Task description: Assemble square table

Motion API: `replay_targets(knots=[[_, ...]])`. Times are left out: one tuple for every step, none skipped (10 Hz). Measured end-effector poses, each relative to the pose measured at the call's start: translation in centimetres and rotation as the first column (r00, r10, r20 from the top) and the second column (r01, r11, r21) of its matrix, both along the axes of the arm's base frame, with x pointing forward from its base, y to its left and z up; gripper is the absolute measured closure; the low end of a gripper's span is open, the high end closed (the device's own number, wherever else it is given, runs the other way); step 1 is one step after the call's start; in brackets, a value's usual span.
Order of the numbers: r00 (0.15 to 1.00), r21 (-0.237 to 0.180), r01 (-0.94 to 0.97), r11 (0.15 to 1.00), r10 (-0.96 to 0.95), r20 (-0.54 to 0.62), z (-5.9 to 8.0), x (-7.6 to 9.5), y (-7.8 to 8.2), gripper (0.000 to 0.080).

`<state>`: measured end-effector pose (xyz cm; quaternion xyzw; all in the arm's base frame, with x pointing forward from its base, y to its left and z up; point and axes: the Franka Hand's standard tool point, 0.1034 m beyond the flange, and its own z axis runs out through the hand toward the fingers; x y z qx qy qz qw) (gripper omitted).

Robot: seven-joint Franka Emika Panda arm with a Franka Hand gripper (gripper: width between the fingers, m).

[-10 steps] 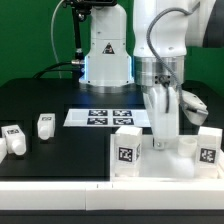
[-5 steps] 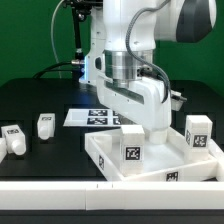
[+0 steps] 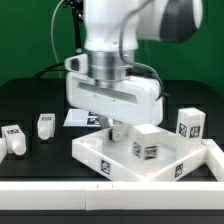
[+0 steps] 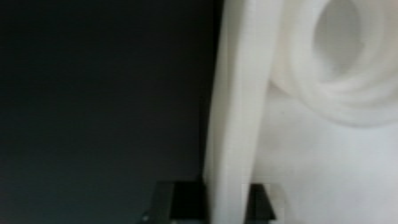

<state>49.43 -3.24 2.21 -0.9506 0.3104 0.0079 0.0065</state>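
The white square table top (image 3: 92,152) lies at the table's front, turned at an angle. Two white tagged legs (image 3: 146,147) (image 3: 190,122) stand up from it. My gripper (image 3: 113,131) reaches down onto its far rim and is shut on it. In the wrist view the rim (image 4: 240,100) runs as a white strip between my dark fingers (image 4: 180,203), with my gripper (image 4: 222,203) closed around it, and a round corner hole (image 4: 349,62) shows beside it. Two loose tagged legs (image 3: 45,124) (image 3: 12,139) lie on the exterior view's left.
The marker board (image 3: 77,118) lies on the black table behind the top, mostly hidden by my wrist. The robot base (image 3: 80,60) stands at the back. The table's white front edge (image 3: 60,195) runs just before the top.
The table top has swung round and shifted toward the exterior view's left, held in my gripper. My wrist has turned with it. The loose legs have not moved.
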Motion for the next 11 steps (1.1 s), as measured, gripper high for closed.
replay_targets(knots=[[0.981,-0.010,-0.192,0.981,0.192,0.031,0.1,0.8,-0.9,0.0745],[0.945,-0.010,-0.323,0.946,0.323,0.047,-0.2,0.6,-1.6,0.0745],[0.927,-0.011,-0.372,0.928,0.373,0.040,-0.3,0.5,-1.5,0.0745],[0.896,-0.019,-0.443,0.896,0.444,0.033,-0.3,0.5,-1.6,0.0745],[0.870,-0.023,-0.491,0.871,0.492,0.029,-0.3,0.5,-1.8,0.0745],[0.848,-0.027,-0.528,0.849,0.529,0.027,-0.3,0.6,-1.9,0.0745],[0.738,-0.030,-0.674,0.738,0.675,0.024,0.1,1.6,-2.3,0.0745],[0.635,-0.038,-0.771,0.636,0.772,0.040,0.3,3.0,-2.7,0.0745],[0.588,-0.042,-0.807,0.589,0.808,0.040,0.2,3.1,-2.9,0.0745],[0.528,-0.044,-0.847,0.529,0.849,0.027,0.1,3.0,-3.1,0.0745],[0.498,-0.046,-0.865,0.499,0.867,0.022,0.1,3.0,-3.2,0.0745]])
